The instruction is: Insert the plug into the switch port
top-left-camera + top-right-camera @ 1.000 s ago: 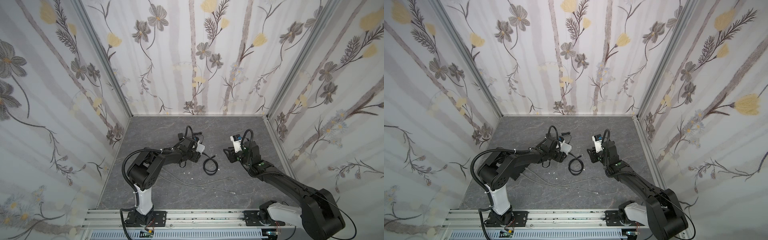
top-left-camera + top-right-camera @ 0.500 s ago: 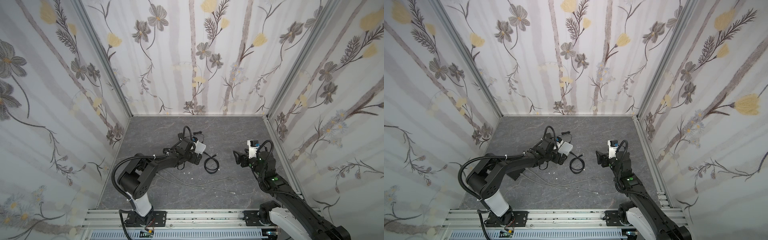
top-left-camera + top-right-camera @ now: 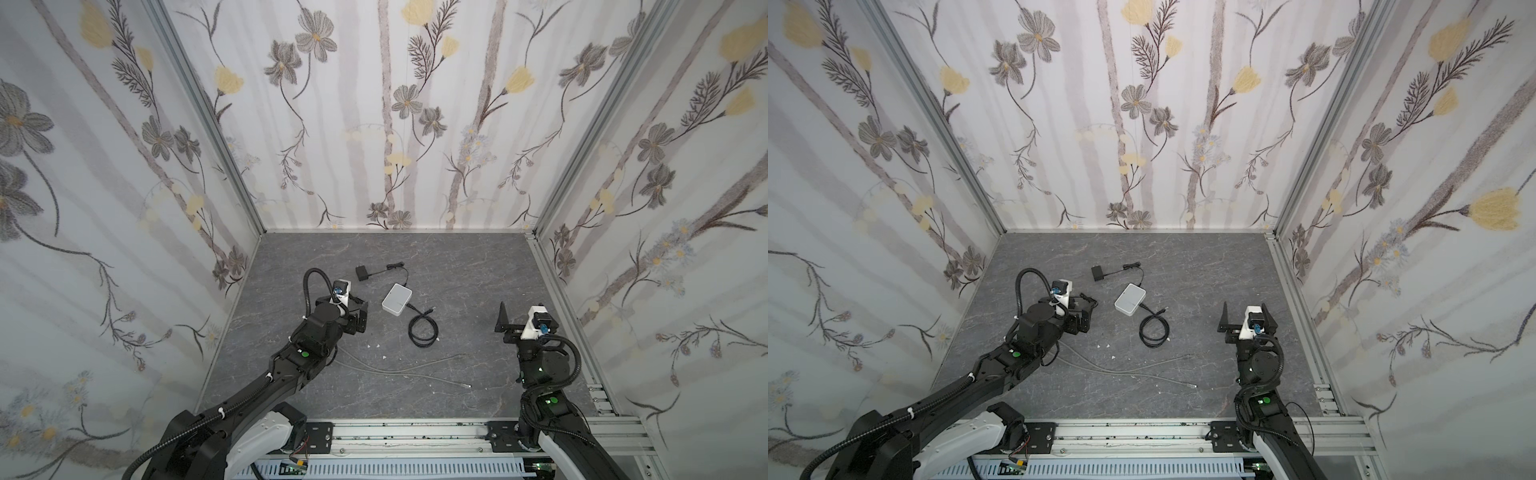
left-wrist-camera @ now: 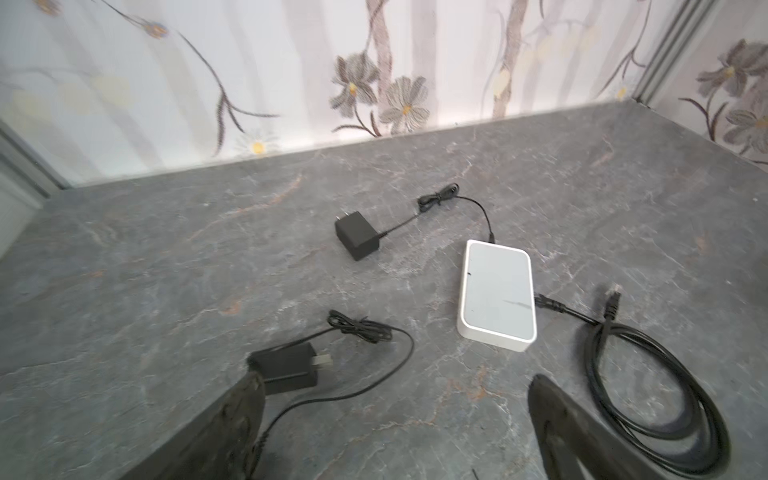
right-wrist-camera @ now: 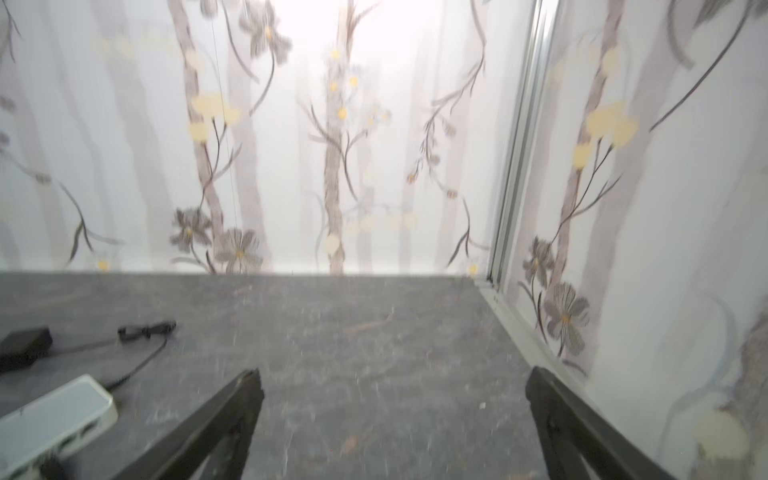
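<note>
Box: a small flat white plastic box (image 3: 397,300) with round corners and a pale grey top lies flat on the dark grey stone-look bench (image 3: 457,266). I tell every place from this box.
Switch port: the switch port (image 5: 77,434) is in the thin side of the box that faces my right arm. That side looks blurry in my right wrist view.
Plug: the black plug (image 4: 545,302) on one end of the thin black cable (image 3: 423,332) sits right against that side of the box. It looks pushed in.
Cable: it runs from the box into a loose coil on the bench, just in front of the box. Its free end (image 4: 613,299) lies on the bench beside the box, not touching it.
Power block: a small black square power block (image 3: 362,273) lies near the box, behind it. Its thin wire runs to the back side of the box.
Second block: another black power block (image 4: 286,368) lies to the left of the box, right at one of my left fingers (image 4: 245,399). I cannot tell if they touch.
Grey cable: a long thin grey cable (image 3: 399,368) lies well in front of the box.
Left end effector: my left end effector (image 4: 395,386) is near the box, on its left. It is wide open and holds nothing.
Right end effector: my right end effector (image 5: 395,374) is well apart from the box, on its right. It is wide open and empty, over bare bench.
</note>
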Controlling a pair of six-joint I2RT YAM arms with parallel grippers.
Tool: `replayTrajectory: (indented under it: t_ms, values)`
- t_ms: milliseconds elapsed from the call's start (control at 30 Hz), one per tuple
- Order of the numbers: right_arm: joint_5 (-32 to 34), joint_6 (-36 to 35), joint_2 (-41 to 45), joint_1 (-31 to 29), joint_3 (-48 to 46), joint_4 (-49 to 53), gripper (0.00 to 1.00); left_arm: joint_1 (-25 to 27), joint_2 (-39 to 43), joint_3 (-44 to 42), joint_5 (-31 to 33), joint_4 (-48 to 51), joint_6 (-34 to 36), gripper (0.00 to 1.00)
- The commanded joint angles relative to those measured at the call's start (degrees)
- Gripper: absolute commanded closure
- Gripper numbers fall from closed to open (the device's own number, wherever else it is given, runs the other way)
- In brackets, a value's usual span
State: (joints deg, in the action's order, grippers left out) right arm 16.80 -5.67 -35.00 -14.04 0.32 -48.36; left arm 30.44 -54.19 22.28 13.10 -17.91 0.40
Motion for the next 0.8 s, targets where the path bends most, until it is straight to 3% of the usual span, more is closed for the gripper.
replayTrajectory:
  t_ms: [0, 100, 267, 367, 467, 633, 767]
  values:
    - [-0.6, -1.8, -6.9, 2.0, -10.3, -19.1, 0.00, -0.5, 3.0, -3.9, 6.3, -6.8, 5.2, 0.00]
    - [-2.8, 0.0, -19.7, 3.2, -8.7, -29.4, 0.00, -1.7, 4.0, -7.8, 9.1, -12.1, 7.6, 0.00]
    - [-7.0, -2.5, -43.0, 3.3, -7.0, -52.6, 0.00, -6.4, 1.7, -12.0, 6.0, -20.9, 9.6, 0.00]
    - [-4.9, -2.4, -53.3, 3.5, -4.8, -58.1, 0.00, -9.9, 0.1, -13.7, 3.7, -24.5, 8.0, 0.00]
    - [-4.5, -2.7, -54.7, 3.4, -3.5, -57.9, 0.00, -12.7, -1.1, -14.7, 2.4, -26.7, 6.4, 0.00]
    - [2.2, -0.5, -55.3, 3.4, -2.0, -57.5, 0.00, -16.1, -4.6, -15.6, 1.8, -30.9, 5.3, 0.00]
    - [2.2, -0.5, -55.2, 3.3, -2.0, -57.4, 0.00, -20.0, -10.4, -16.0, 1.9, -36.7, 1.9, 0.00]
